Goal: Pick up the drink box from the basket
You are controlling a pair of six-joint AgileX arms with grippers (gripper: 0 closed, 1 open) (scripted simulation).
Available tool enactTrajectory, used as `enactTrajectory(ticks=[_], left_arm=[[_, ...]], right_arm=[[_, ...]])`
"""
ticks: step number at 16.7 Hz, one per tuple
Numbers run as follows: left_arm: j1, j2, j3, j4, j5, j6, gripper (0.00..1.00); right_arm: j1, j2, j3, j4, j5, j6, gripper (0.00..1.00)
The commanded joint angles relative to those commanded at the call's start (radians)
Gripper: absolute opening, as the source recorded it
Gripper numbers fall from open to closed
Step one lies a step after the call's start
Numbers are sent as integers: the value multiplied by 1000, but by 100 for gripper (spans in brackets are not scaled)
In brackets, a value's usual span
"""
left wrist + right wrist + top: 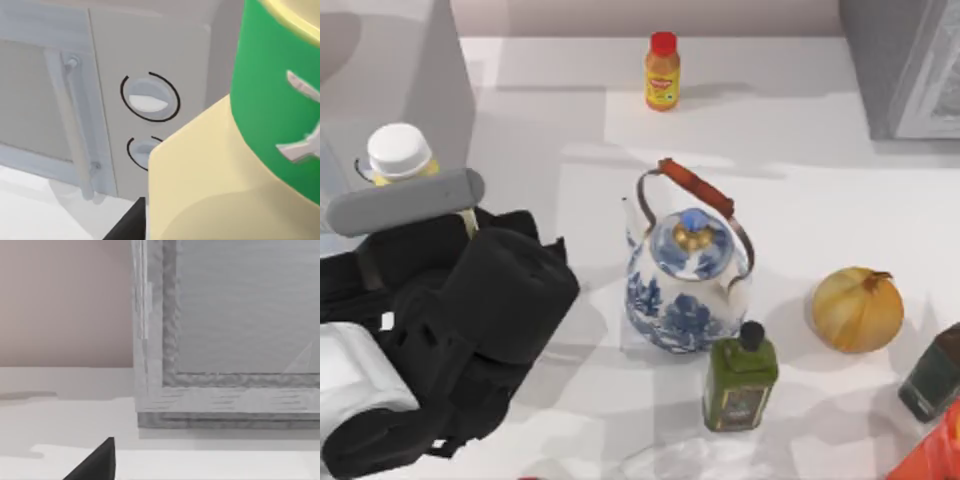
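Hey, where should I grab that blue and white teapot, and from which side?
Take the teapot by the brown wrapped middle of its handle, coming from above. The handle arches upright over the lid, while the round body looks too wide to grip.

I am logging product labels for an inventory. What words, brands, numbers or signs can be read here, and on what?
No text can be read.
Small orange bottle with red cap: its yellow label's print is too small to read.
Green bottle: label too small to read.
Green band on the cream container in the left wrist view: white shapes, not legible letters.
Appliance dials: no markings.
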Motion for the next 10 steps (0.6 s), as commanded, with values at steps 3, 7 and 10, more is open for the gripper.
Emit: enactTrajectory(ticks=[3, 7, 10], left_arm=[[50, 42, -50, 182, 36, 69, 0], [100, 79, -99, 318, 75, 136, 0], [103, 82, -103, 325, 78, 141, 0]], right_arm=[[0, 0, 0, 0, 0, 0, 100], [0, 0, 0, 0, 0, 0, 100], [0, 0, 0, 0, 0, 0, 100]])
